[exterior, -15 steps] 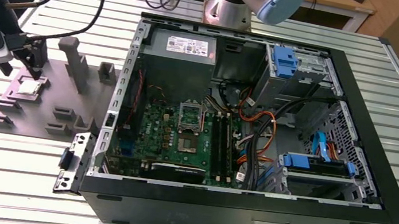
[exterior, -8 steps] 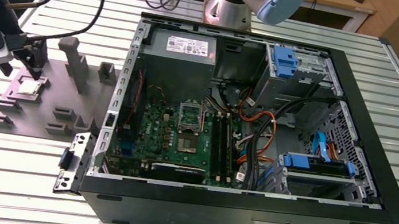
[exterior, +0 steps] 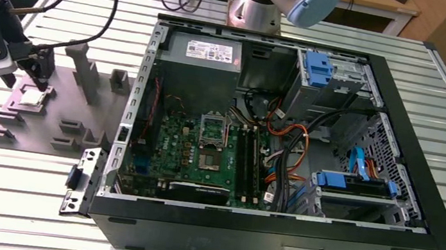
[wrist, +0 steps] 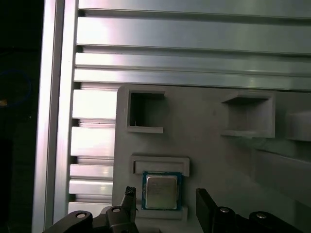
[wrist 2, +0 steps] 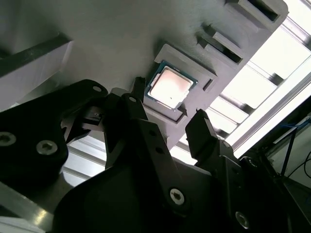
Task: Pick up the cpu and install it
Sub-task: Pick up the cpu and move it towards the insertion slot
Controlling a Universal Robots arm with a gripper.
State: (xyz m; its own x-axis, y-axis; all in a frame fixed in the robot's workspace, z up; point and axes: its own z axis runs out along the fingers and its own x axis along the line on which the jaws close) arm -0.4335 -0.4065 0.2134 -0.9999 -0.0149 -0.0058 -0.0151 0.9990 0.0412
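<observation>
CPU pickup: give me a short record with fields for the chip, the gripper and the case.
cpu: lies flat in a recess of the grey fixture plate, outside the case
gripper: open, one finger on each side of the cpu
computer case: side open, on the slatted table, to the exterior view's right of the plate
status: cpu not yet lifted

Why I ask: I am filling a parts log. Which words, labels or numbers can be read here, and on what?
White label on the grey metal power supply box: print too small to read.
Shiny silver square cpu in the grey plastic holder: marks too faint to read.
No other text is legible.
</observation>
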